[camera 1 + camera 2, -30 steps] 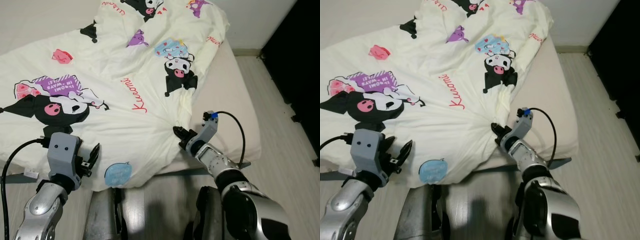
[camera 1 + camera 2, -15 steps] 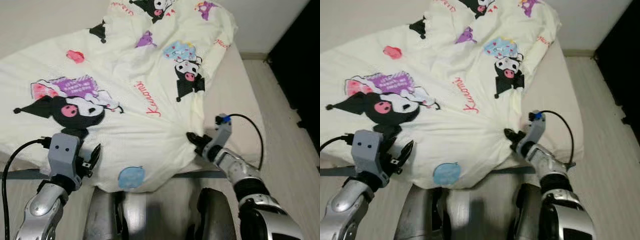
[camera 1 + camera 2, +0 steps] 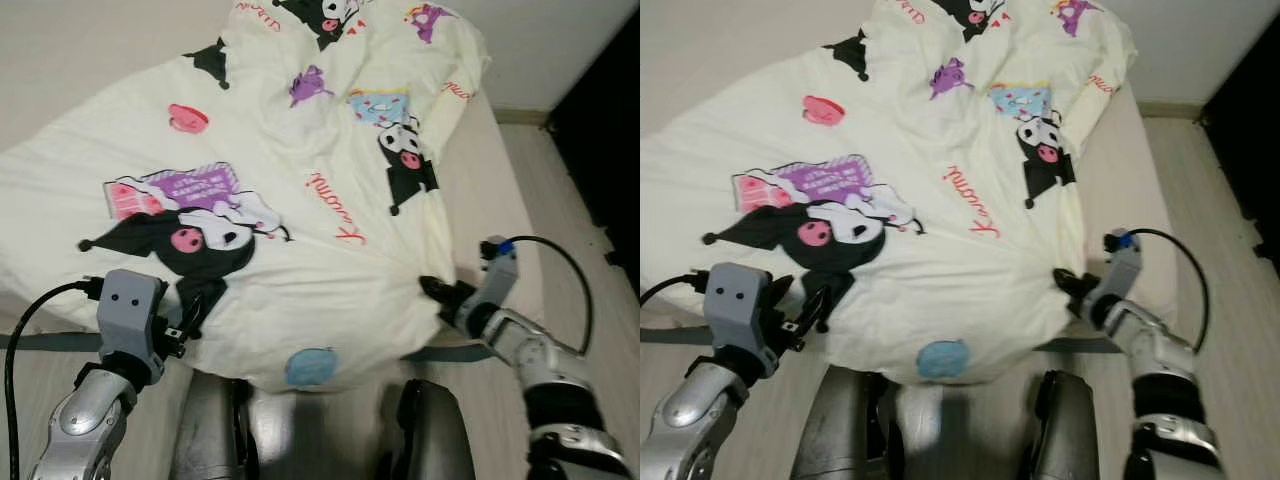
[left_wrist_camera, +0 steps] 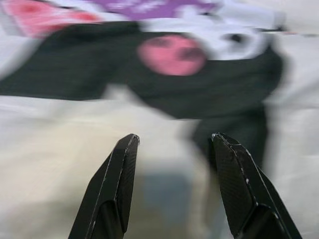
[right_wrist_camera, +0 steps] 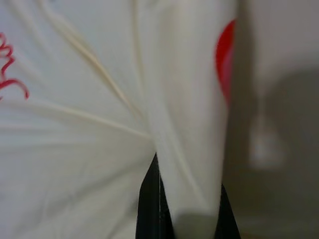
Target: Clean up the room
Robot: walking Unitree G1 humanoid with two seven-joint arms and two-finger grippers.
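right gripper (image 3: 432, 289) is clamped on a bunched corner of the cartoon duvet (image 3: 300, 200) spread over the bed (image 3: 500, 200), left gripper (image 4: 172, 149) hangs open just off its near edge, so one-handed tugging could skew it or slip

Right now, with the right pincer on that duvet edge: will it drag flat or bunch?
Probably bunches: creases fan out from the right pincer across the duvet, so it looks floppy. Likely light but bulky. The left pincer is open, so that side may lag.
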